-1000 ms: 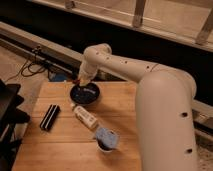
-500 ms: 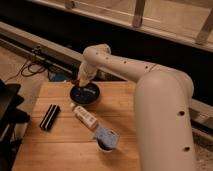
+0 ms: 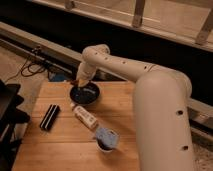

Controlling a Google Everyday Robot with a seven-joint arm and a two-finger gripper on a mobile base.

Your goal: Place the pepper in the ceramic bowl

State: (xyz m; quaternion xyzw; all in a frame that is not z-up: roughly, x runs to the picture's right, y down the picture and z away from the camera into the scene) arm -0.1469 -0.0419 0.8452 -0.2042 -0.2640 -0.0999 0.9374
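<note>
The ceramic bowl (image 3: 85, 94), dark and glossy, sits at the far middle of the wooden table (image 3: 65, 145). My gripper (image 3: 78, 82) hangs just over the bowl's far left rim, at the end of the white arm (image 3: 125, 67). A small reddish-brown pepper (image 3: 75, 83) shows at the gripper's tip but is not held.
A white bottle (image 3: 84, 115) lies on its side in front of the bowl. A black ridged block (image 3: 49, 117) lies to the left. A small cup with light blue contents (image 3: 105, 138) stands nearer the front. A dark object (image 3: 9, 112) stands past the table's left edge.
</note>
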